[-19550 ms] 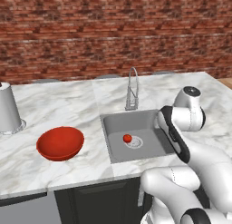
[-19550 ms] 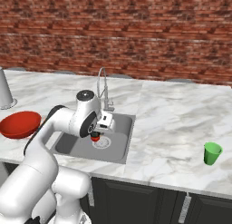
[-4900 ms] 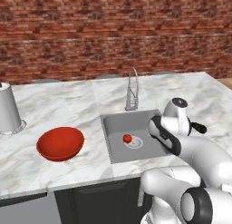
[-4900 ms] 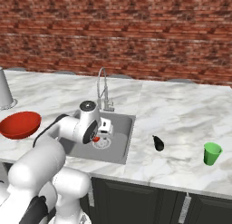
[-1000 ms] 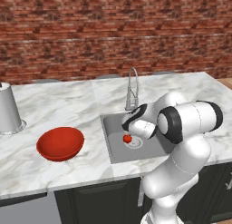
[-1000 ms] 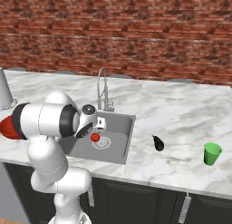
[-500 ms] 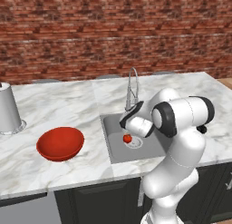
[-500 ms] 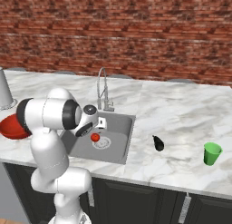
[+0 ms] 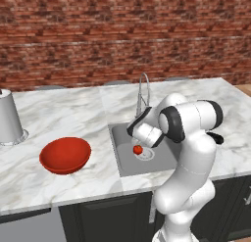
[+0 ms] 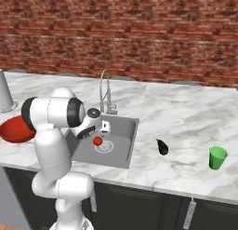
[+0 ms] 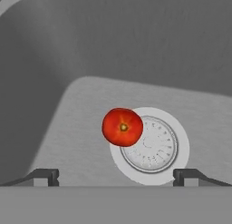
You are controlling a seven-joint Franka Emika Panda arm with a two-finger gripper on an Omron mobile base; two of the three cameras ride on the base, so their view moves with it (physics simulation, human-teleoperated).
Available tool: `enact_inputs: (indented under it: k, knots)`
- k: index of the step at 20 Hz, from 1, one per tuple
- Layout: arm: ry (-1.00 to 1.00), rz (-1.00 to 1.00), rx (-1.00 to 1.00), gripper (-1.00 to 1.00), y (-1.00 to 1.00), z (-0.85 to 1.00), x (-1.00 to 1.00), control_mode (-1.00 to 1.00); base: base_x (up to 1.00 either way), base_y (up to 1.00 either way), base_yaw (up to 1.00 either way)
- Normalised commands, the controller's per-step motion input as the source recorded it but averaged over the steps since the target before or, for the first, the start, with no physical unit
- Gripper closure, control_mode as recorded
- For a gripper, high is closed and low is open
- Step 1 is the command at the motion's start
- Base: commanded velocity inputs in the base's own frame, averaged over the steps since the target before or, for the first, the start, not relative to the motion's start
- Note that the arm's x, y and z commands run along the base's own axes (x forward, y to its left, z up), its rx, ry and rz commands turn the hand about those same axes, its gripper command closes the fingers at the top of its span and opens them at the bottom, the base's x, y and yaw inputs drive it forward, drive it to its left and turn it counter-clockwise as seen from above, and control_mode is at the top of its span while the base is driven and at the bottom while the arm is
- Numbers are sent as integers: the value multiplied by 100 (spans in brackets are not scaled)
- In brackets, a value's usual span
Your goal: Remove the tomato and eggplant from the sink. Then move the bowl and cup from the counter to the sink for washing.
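The tomato [image 11: 122, 126] lies on the floor of the sink [image 11: 90, 46], overlapping the left rim of the round drain. My gripper [image 11: 115, 175] hangs open just above it, empty, one fingertip on each side. From the base views the gripper [image 9: 136, 142] [image 10: 95, 133] is down inside the sink [image 9: 117, 138] [image 10: 128, 131], close over the tomato [image 9: 138, 149] [image 10: 97, 141]. The eggplant [image 10: 161, 146] lies on the counter [image 10: 186, 112] right of the sink. The red bowl [image 9: 65, 154] rests on the counter [image 9: 73, 113] left of the sink. The green cup [image 10: 217, 157] stands far right.
The curved faucet [image 9: 142, 91] [image 10: 104, 87] rises at the back of the sink, close behind my hand. A grey canister [image 9: 9, 117] stands at the counter's far left. A brick wall runs behind the counter.
My hand has sunk a little lower and edged left over the tomato, and the elbow has swung inward. The jaws stay open; the tomato, bowl and cup have not moved.
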Motion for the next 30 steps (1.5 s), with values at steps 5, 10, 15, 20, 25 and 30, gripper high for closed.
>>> enact_inputs:
  k: [5,10,15,20,25,30]
  knots:
    - [0,0,0,-100,1,-16,13,-100,0,0,0]
    - [0,0,0,-100,0,-16,9,-100,0,0,0]
    - [0,0,0,-100,2,-16,8,-100,0,0,0]
    - [0,0,0,-100,2,-16,10,-100,0,0,0]
    - [0,0,0,-100,2,-16,12,-100,0,0,0]
    - [0,0,0,-100,2,-15,13,-100,0,0,0]
